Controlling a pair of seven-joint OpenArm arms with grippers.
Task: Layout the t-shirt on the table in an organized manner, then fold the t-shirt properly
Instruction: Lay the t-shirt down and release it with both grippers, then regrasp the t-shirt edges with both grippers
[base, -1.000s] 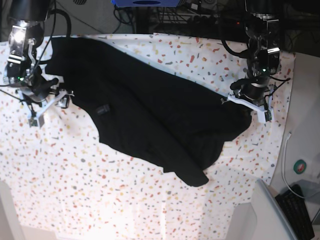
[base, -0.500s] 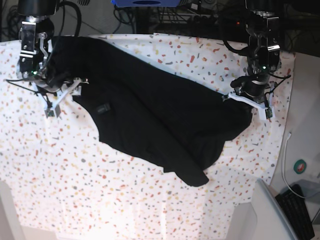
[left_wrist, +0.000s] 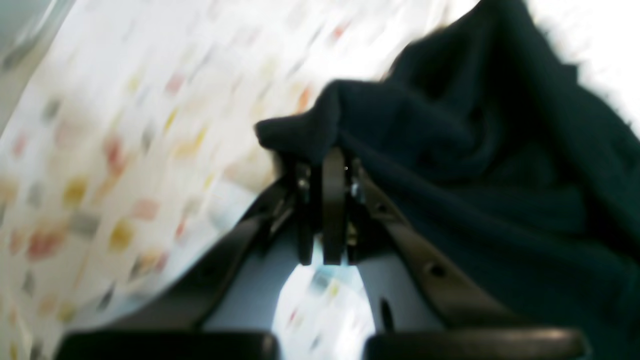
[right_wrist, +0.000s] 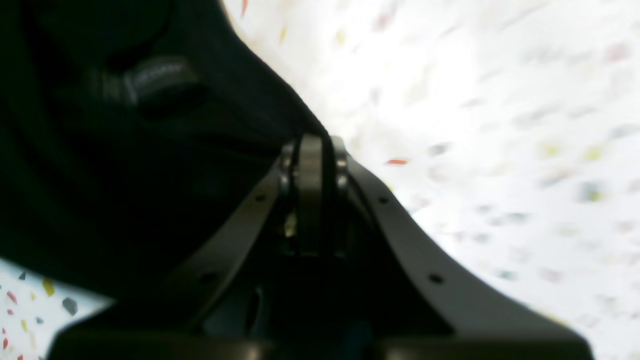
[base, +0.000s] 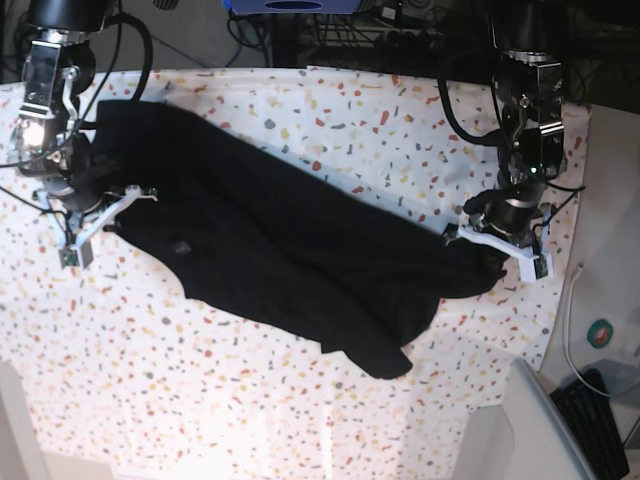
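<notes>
The black t-shirt (base: 300, 250) lies in a long diagonal band across the speckled table (base: 250, 400), from upper left to lower right. Its small label (base: 180, 245) faces up near the left end. My right gripper (base: 95, 218) is at the shirt's left edge. In the right wrist view that gripper (right_wrist: 312, 145) is shut, pinching the rim of the dark t-shirt (right_wrist: 125, 175). My left gripper (base: 497, 255) holds the right end. The left wrist view shows this gripper (left_wrist: 330, 155) shut on a bunched fold of the t-shirt (left_wrist: 500, 150).
A black keyboard (base: 600, 425) and a grey panel (base: 530, 420) sit off the table's lower right corner. A white cable (base: 570, 320) runs beside the right edge. Dark cables and a blue object (base: 290, 5) line the far side.
My right gripper has shut on the shirt's left edge. The left gripper has moved a little with its end. The whole shirt has shifted down and left.
</notes>
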